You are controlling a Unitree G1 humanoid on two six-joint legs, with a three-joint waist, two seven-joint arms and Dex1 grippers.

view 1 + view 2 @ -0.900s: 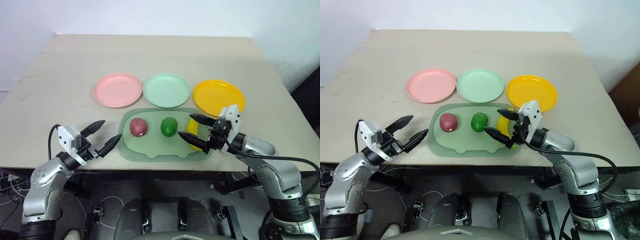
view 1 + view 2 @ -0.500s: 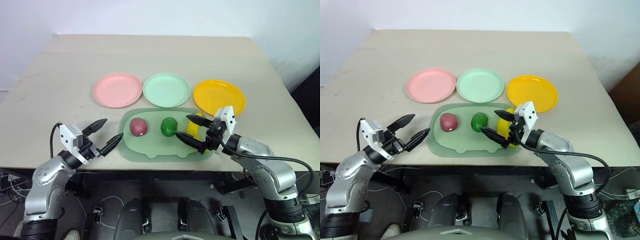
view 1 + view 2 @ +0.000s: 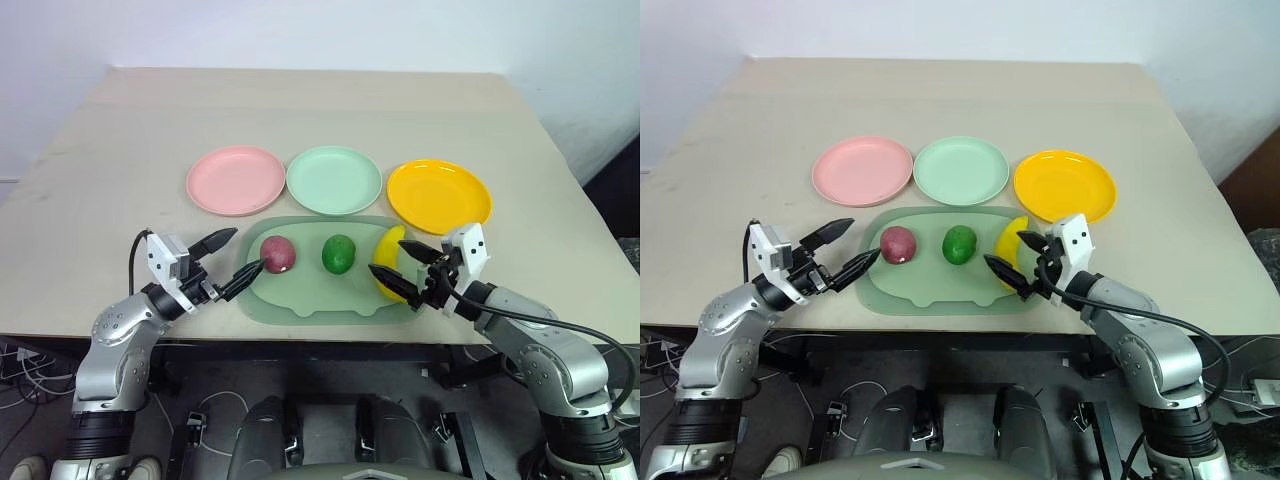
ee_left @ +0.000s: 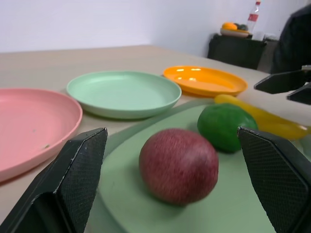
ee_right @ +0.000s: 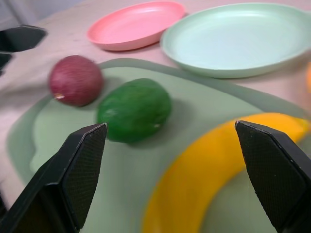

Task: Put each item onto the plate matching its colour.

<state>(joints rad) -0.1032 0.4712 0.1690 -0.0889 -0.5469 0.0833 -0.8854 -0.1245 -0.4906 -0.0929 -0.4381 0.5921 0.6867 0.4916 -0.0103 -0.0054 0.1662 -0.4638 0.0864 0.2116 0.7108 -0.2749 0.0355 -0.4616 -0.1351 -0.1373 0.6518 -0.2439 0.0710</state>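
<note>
A maroon fruit point(image 3: 277, 253), a dark-green fruit point(image 3: 339, 253) and a yellow banana point(image 5: 204, 165) lie in a row on the pale-green tray mat point(image 3: 310, 297). Beyond the mat stand the pink plate point(image 3: 236, 180), mint-green plate point(image 3: 333, 179) and orange-yellow plate point(image 3: 438, 195), all bare. My left gripper point(image 3: 248, 249) is open at the mat's left edge, pointing at the maroon fruit, which sits ahead between its fingers point(image 4: 77, 179) without touching them. Over the banana's near end my right gripper point(image 3: 388, 256) is open, holding nothing.
The tan table point(image 3: 120, 150) stretches wide behind and beside the plates. Its front edge runs just under both grippers. A dark cabinet point(image 4: 235, 48) stands far off past the table.
My left gripper has moved right, up to the mat's left edge beside the maroon fruit. My right gripper has drawn back a little to the right, off the green fruit's side.
</note>
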